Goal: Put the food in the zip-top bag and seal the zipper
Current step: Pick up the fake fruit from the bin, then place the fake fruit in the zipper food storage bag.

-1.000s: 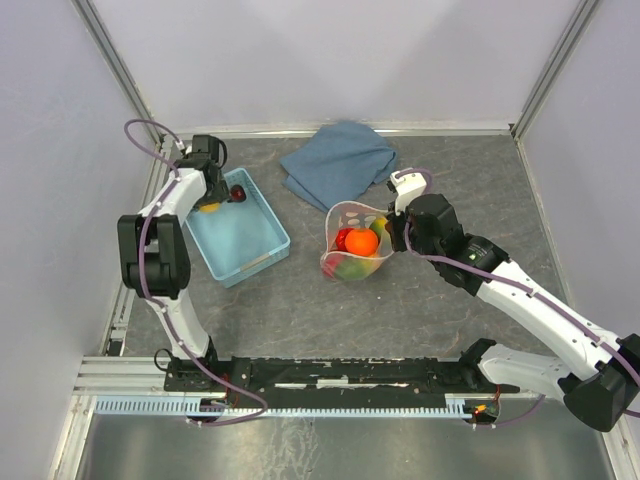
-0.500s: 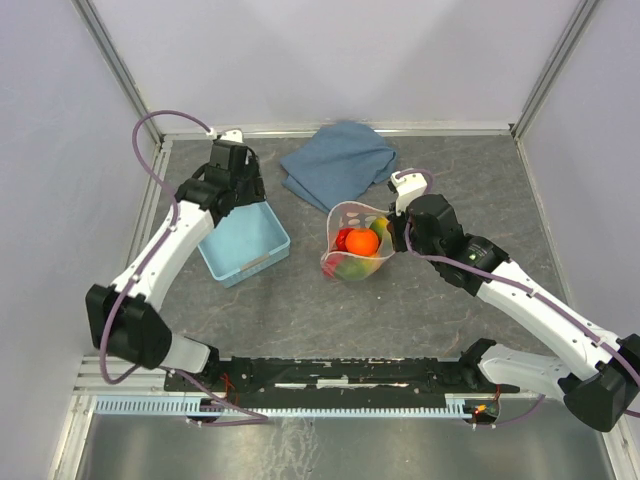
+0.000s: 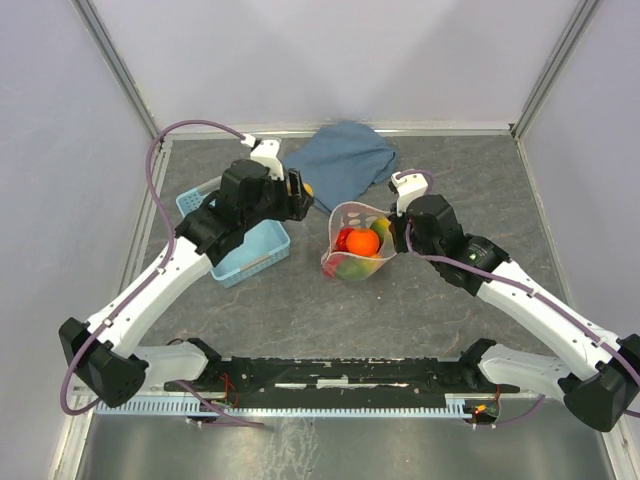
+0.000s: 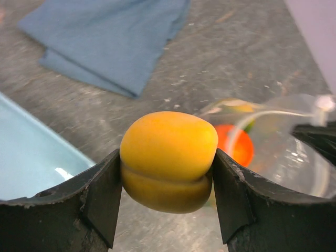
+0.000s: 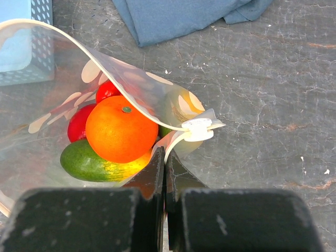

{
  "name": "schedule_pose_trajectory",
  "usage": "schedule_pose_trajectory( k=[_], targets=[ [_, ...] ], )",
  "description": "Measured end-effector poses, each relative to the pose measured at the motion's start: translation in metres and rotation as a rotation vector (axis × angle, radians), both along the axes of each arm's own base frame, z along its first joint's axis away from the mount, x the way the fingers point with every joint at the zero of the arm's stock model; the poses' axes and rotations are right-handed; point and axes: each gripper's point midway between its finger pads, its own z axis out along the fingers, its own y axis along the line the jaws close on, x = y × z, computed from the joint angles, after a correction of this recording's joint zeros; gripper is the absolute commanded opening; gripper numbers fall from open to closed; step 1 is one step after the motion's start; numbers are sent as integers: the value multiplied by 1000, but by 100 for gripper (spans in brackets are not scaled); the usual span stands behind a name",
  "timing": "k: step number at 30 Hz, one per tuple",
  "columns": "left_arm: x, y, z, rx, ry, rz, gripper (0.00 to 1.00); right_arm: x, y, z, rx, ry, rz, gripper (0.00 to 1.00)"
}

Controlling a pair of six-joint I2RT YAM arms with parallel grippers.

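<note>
The left claw grips a yellow fruit above the bench, between the blue basket and the bag. The right claw is pinched tight on the bag's rim, and the bag's mouth gapes. An orange fruit, a red fruit and a green fruit lie inside.

Soft, even overhead light, bright with only faint shadows. The top view is sharp. In the left wrist view the yellow fruit is crisp and faintly glossy, and the zip-top bag behind it blurs. The right gripper looks soft near its lens.
</note>
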Motion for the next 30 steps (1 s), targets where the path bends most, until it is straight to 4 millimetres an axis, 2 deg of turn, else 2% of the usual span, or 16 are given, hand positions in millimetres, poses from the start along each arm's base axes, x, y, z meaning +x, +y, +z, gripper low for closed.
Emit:
schedule_pose_trajectory(
  k=[7,11,15,21,26,30],
  targets=[
    [-45,-64,28,-59,-80,-236,56,-1,-1,0,-8,8,-1,2],
    [-69,-89,40,-54,-120,-344,56,-2,-2,-1,-9,10,-1,2],
    [-79,-108,44,-33,-146,-397,57,-2,-2,0,-9,10,-1,2],
    [-71,-124,19,81,-132,-383,59,-2,-2,0,-10,10,-1,2],
    [-64,-127,-4,189,-94,-348,62,-2,-2,0,-10,10,-1,2],
    [-66,-126,-19,261,-63,-340,65,-2,-2,0,-11,9,-3,2]
  ],
)
